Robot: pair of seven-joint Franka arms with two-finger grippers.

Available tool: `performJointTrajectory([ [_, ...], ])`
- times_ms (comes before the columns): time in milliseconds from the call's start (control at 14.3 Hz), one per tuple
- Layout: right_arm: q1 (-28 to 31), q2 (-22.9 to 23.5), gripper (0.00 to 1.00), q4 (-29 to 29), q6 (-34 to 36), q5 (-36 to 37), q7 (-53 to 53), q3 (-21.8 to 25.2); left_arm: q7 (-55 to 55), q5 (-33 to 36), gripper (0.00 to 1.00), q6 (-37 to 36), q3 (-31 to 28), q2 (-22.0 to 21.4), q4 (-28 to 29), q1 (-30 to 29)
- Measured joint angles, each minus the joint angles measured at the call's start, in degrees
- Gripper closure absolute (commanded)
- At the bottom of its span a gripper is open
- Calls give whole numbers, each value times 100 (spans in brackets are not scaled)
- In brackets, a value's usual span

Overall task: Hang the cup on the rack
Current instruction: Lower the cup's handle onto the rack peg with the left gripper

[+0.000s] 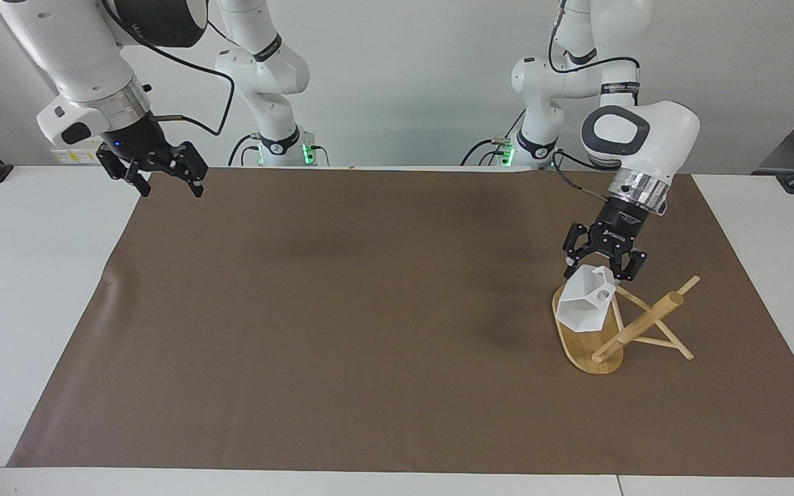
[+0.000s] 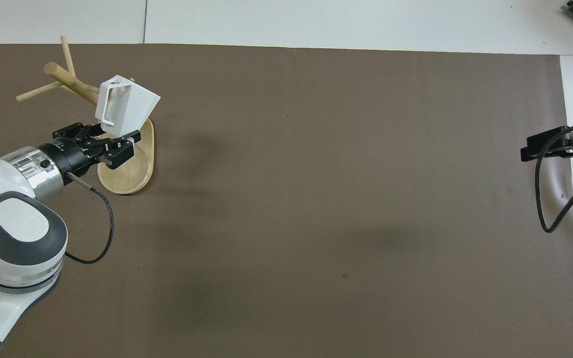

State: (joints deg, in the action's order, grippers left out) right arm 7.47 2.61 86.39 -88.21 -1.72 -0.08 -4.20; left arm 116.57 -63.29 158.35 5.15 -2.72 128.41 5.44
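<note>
Left gripper (image 1: 604, 270) clenched on cup (image 1: 584, 306), tilted over rack (image 1: 621, 329) base; right gripper (image 1: 163, 180) released, waiting above desk (image 1: 38, 275).

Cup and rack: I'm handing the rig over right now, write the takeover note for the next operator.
Left hand: shut on the small white faceted cup, held tilted over the oval base of the light bamboo mug rack at the left arm's end of the brown mat.
Right hand: open, empty, waiting above the mat's side edge at the right arm's end.
Rack: upright on the mat.
Done: cup picked up and brought against a peg near its handle.
Unclear: whether the peg is through the handle hole yet.
Left: seat the handle on the peg, release, withdraw.
</note>
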Motion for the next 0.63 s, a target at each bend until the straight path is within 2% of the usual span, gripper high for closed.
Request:
performJointTrajectory([
  [629, 0, 0, 0, 0, -3, 102, 0, 9, 79, 0, 100, -1, 59, -3, -6, 167],
])
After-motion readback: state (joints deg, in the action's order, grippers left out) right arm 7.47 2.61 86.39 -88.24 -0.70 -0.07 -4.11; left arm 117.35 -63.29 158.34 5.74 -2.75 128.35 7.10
